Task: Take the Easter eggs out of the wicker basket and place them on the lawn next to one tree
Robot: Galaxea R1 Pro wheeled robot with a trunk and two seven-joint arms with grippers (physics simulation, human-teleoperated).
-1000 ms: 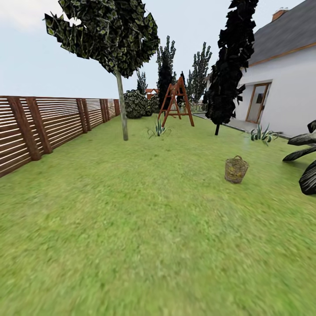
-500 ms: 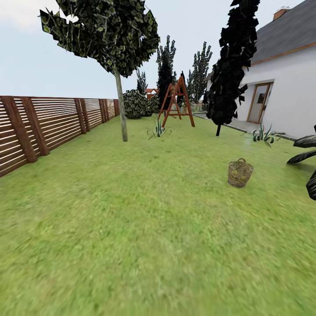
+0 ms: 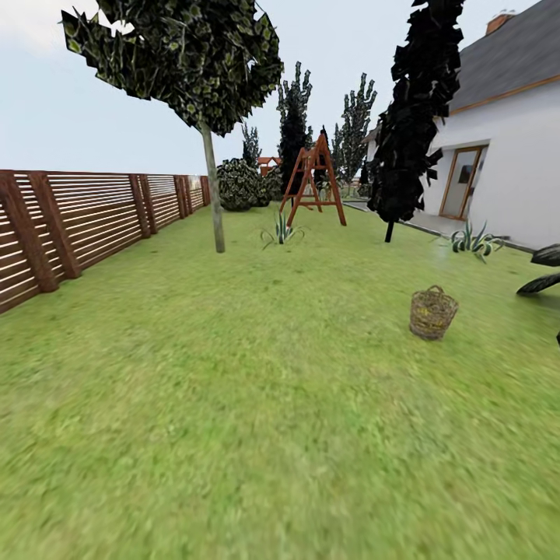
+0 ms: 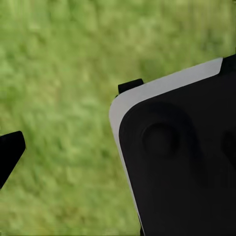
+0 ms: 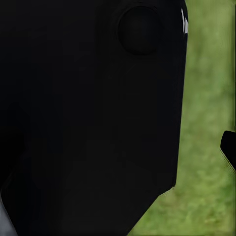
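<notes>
The wicker basket (image 3: 433, 313) stands upright on the lawn (image 3: 257, 404) at the right, some way ahead of me. Faint yellow shows through its weave; the Easter eggs cannot be made out at this distance. A tree (image 3: 214, 198) with a thin pale trunk and a dark crown rises at the far left-centre, near the fence. In the left wrist view one black fingertip (image 4: 10, 152) sits at the picture's edge over grass. In the right wrist view one fingertip (image 5: 228, 150) also sits at the edge. Nothing is held between the fingers.
A brown slatted fence (image 3: 85, 218) runs along the left. A red wooden swing frame (image 3: 315, 187), a narrow black-foliaged tree (image 3: 408, 132) and a white house (image 3: 505, 163) stand at the back right. Low spiky plants (image 3: 280, 231) grow near the tree. Dark broad leaves (image 3: 544, 272) reach in at the right edge.
The whole head view has shifted as the camera moved forward; the basket now sits a little lower and further right in the picture. Nothing on the lawn has moved.
</notes>
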